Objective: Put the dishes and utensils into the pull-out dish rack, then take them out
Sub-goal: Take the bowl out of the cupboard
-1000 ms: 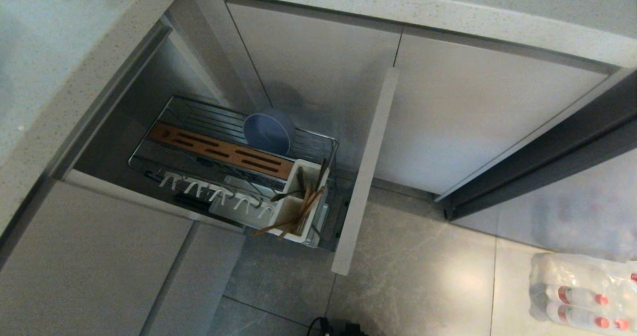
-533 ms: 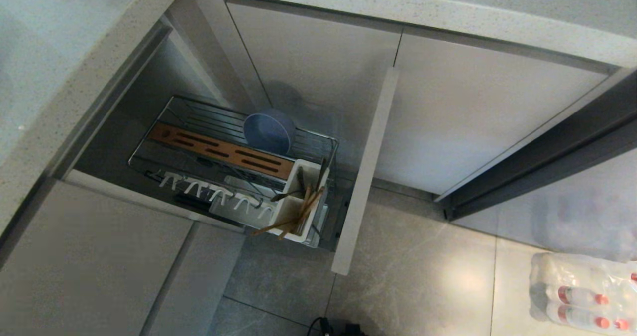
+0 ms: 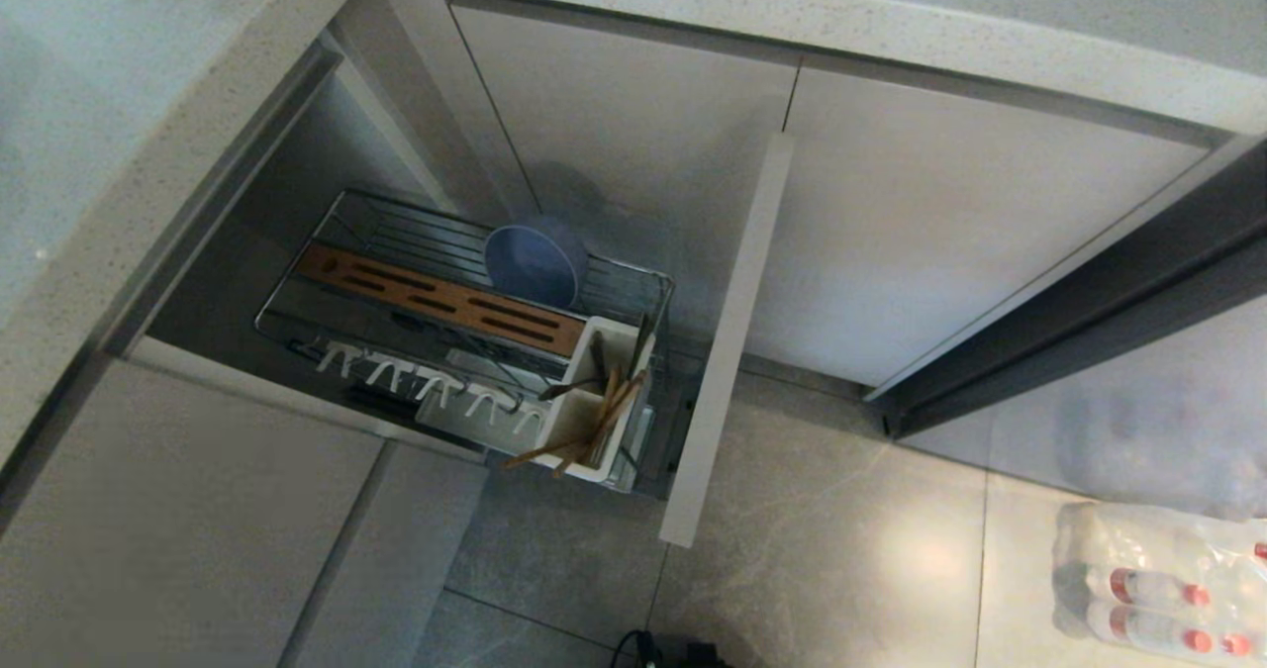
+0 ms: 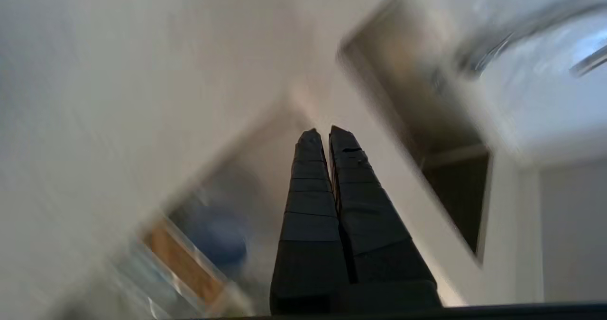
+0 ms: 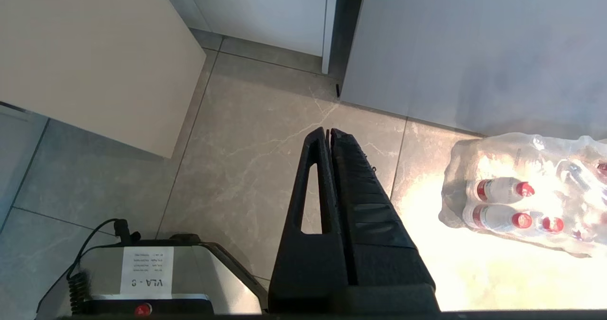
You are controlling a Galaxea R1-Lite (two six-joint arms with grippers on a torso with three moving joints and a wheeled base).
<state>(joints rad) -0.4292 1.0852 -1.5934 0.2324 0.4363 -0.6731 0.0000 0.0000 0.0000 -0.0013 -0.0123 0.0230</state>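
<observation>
The right gripper, fingers pressed together and empty, hangs over the floor tiles near a pack of water bottles. Farther off, the pulled-out dish rack carries chopsticks in its white caddy, and behind the caddy a blue bowl. The left gripper, closed on nothing, is away from the rack.

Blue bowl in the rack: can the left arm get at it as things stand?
Probably yes. The bowl sits exposed on the pulled-out rack with nothing over it. The left gripper is shut and empty, so it must open first.
</observation>
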